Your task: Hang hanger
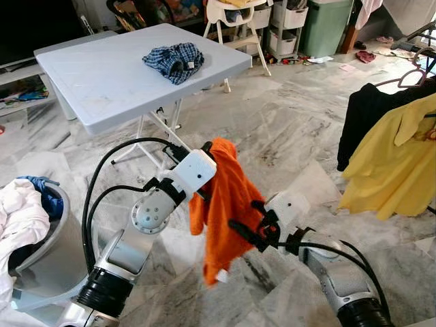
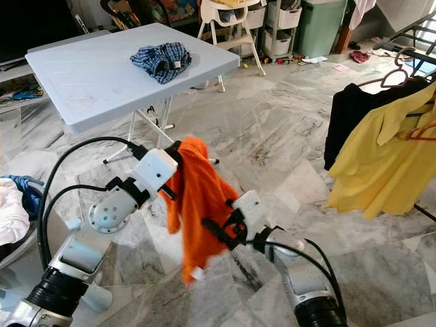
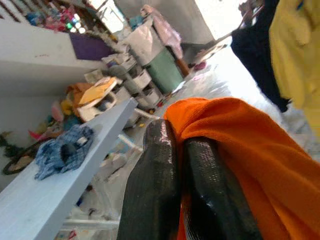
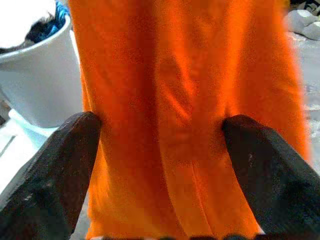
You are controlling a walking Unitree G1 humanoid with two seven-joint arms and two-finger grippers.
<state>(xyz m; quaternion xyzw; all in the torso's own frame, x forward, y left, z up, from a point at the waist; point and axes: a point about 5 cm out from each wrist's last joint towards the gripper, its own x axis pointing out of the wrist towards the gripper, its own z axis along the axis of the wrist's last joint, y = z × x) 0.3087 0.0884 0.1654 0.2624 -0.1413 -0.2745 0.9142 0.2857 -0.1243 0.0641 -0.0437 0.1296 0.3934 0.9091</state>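
My left gripper is clenched on the top fold of the orange garment, which hangs limp, light and floppy above the floor, while my right gripper straddles its lower half, spread wide.

An orange garment hangs over black gripper fingers. A blue-and-white checked cloth lies on the pale blue tabletop. A yellow shirt and a black garment hang above the grey marbled floor.
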